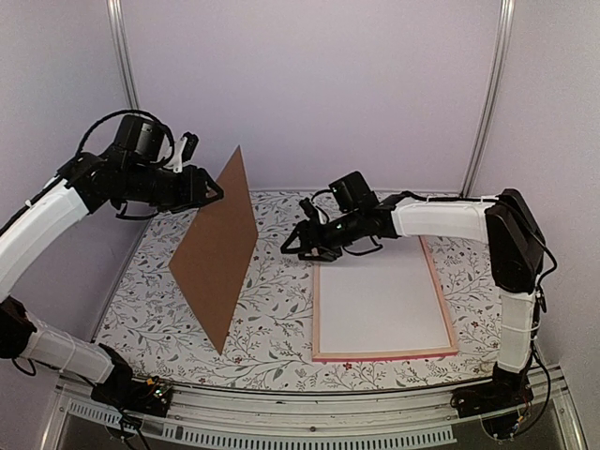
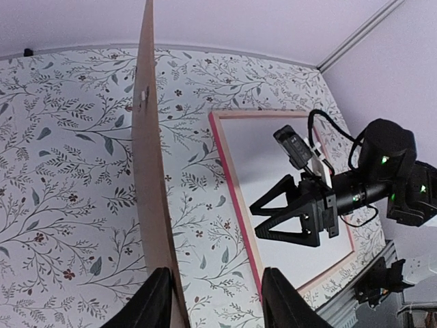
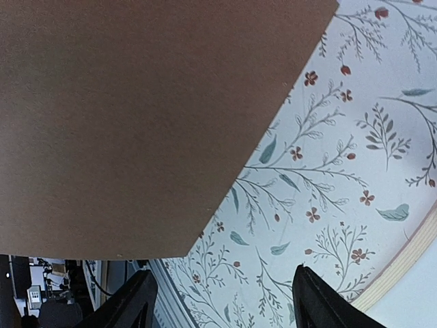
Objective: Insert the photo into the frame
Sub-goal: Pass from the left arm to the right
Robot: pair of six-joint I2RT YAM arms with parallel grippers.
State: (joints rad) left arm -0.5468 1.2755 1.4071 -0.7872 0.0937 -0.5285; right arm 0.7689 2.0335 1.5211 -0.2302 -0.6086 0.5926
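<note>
The pink frame [image 1: 316, 319] lies flat on the floral cloth right of centre, its opening filled by a plain white sheet [image 1: 380, 295]. The photo, a brown board [image 1: 217, 253], stands tilted on one lower corner, left of the frame. My left gripper [image 1: 214, 195] is at the board's upper left edge. In the left wrist view its jaws [image 2: 215, 273] are open, and the board [image 2: 151, 178] runs along the inside of the left finger. My right gripper [image 1: 289, 246] hovers open over the frame's far left corner, facing the board [image 3: 136, 116].
The floral tablecloth [image 1: 272, 319] covers the table. A metal rail [image 1: 309, 412] runs along the near edge. Pale walls and two aluminium posts [image 1: 489, 94] close the back. The frame's rail [image 3: 410, 263] shows at the right wrist view's lower right.
</note>
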